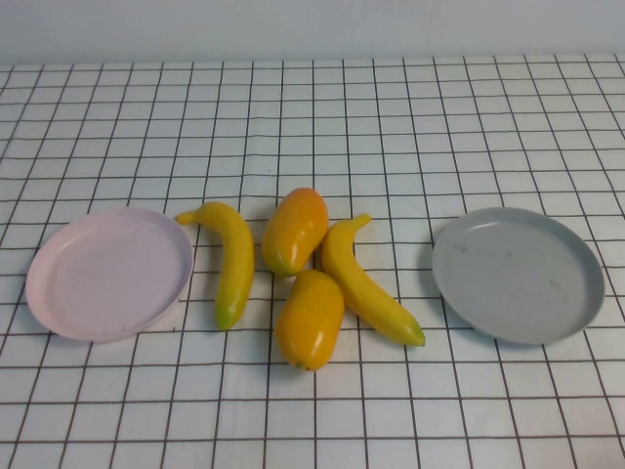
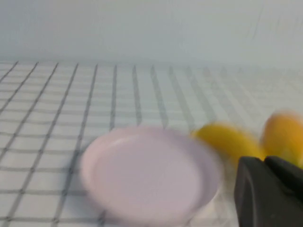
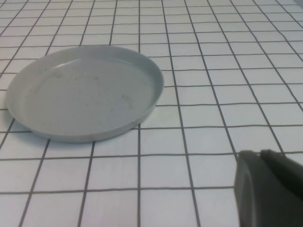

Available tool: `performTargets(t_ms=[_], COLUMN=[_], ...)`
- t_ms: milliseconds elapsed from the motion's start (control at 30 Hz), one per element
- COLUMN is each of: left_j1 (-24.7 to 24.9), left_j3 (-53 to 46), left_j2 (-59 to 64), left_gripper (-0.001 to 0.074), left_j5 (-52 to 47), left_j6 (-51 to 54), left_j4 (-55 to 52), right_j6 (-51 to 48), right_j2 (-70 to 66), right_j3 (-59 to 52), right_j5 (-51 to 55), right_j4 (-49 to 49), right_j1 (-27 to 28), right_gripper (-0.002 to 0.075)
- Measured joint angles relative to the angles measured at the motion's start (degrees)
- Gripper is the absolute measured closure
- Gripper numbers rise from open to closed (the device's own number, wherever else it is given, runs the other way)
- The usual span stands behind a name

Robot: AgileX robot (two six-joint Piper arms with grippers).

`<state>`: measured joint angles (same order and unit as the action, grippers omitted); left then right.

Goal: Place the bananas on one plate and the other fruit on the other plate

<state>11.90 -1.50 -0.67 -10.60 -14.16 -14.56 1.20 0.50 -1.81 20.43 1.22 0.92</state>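
Note:
Two bananas lie mid-table: one [image 1: 230, 262] near the pink plate [image 1: 107, 274], the other [image 1: 369, 283] toward the grey plate [image 1: 518, 274]. Between them lie two plump orange-yellow fruits, one farther back [image 1: 294, 230] and one nearer the front [image 1: 310, 318]. Both plates hold nothing. Neither arm shows in the high view. The left gripper [image 2: 264, 161] is shut, holding nothing, close to the pink plate [image 2: 147, 175], with a banana [image 2: 225, 139] and a fruit [image 2: 284, 135] beyond. The right gripper [image 3: 260, 153] is shut, holding nothing, near the grey plate [image 3: 85, 92].
A white cloth with a black grid [image 1: 312, 117] covers the whole table. A pale wall [image 1: 312, 24] rises behind the far edge.

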Motion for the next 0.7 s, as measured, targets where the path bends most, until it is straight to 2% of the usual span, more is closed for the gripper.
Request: performTargets(t_ms=[133, 233, 433, 700], left_j1=[0.00, 0.00, 0.00, 0.00], left_j3=[0.00, 0.00, 0.00, 0.00], left_j2=[0.00, 0.00, 0.00, 0.00], left_gripper=[0.0738, 0.0738, 0.0738, 0.0738], left_j5=[15.47, 22.66, 29.82, 34.46], left_j6=[-15.24, -18.66, -19.81, -25.74], left_j4=[4.66, 5.34, 5.59, 4.46], right_j6=[0.00, 0.00, 0.00, 0.00], right_j2=[0.00, 0.00, 0.00, 0.00], right_j3=[0.00, 0.00, 0.00, 0.00], right_j5=[0.00, 0.00, 0.00, 0.00], right_j4=[0.00, 0.00, 0.00, 0.00], right_j1=[0.00, 0.00, 0.00, 0.00], right_gripper=[0.0742, 0.0743, 0.0742, 0.0743])
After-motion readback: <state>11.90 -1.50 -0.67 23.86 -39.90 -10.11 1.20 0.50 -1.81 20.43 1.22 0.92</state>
